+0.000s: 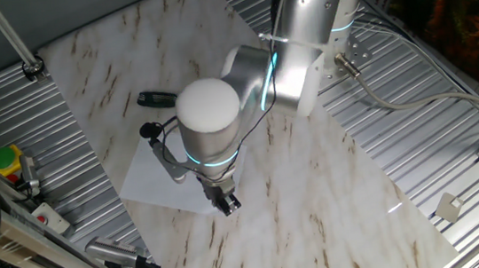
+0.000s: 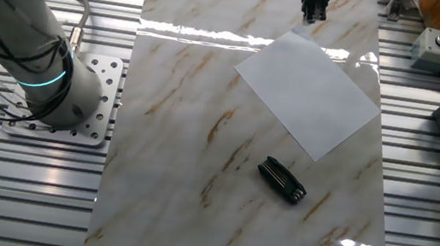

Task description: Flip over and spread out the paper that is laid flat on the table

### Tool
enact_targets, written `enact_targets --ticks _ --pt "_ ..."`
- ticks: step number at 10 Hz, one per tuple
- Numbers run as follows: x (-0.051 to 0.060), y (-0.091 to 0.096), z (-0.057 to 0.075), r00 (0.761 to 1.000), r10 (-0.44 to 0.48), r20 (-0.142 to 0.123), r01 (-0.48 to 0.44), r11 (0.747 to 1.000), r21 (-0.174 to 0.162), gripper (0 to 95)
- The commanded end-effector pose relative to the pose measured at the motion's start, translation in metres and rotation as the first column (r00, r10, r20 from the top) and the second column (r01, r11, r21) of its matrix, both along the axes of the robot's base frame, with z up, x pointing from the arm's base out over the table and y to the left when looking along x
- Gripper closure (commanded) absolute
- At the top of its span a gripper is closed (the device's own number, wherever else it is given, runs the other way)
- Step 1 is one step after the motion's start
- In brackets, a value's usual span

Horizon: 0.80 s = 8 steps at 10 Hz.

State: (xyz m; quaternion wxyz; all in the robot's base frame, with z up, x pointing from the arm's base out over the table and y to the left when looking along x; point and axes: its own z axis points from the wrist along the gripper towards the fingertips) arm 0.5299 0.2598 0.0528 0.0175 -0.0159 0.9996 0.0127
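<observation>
The white paper [image 2: 308, 92] lies flat on the marble table [image 2: 184, 135]. In one fixed view the arm hides part of the paper [image 1: 147, 175]. My gripper [image 2: 311, 15] points down at the table just past the paper's far corner. It also shows in one fixed view [image 1: 227, 204], at the sheet's near right corner. Its fingers look pressed together with nothing visibly between them. I cannot tell whether the tips touch the paper or the table.
A black folding tool [image 2: 282, 181] lies on the table beside the paper, also seen in both fixed views [image 1: 157, 98]. Ribbed metal panels [image 2: 425, 195] flank the table. Button boxes [image 2: 438, 46] stand on the right panel. The arm's base [image 2: 53, 82] is on the left panel.
</observation>
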Motion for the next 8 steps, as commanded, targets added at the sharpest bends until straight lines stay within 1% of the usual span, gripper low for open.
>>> enact_targets --ticks 1,2,3,5,6,8 --pt "-0.0004 0.0006 -0.001 0.999 -0.042 -0.003 0.042 0.999 -0.014 95.0" --pt "-0.001 0.0009 -0.0013 0.998 -0.06 -0.001 0.06 0.998 -0.018 95.0" --pt "-0.0014 0.0012 -0.0017 0.996 -0.086 -0.005 0.085 0.996 -0.023 95.0" --pt "-0.0049 0.0025 -0.0036 0.993 -0.117 -0.001 0.117 0.992 -0.035 95.0" --pt "-0.006 0.0032 -0.0043 0.992 -0.129 0.0 0.129 0.991 -0.037 95.0" --pt "-0.0085 0.0049 -0.0065 0.991 -0.134 0.009 0.135 0.99 -0.038 95.0"
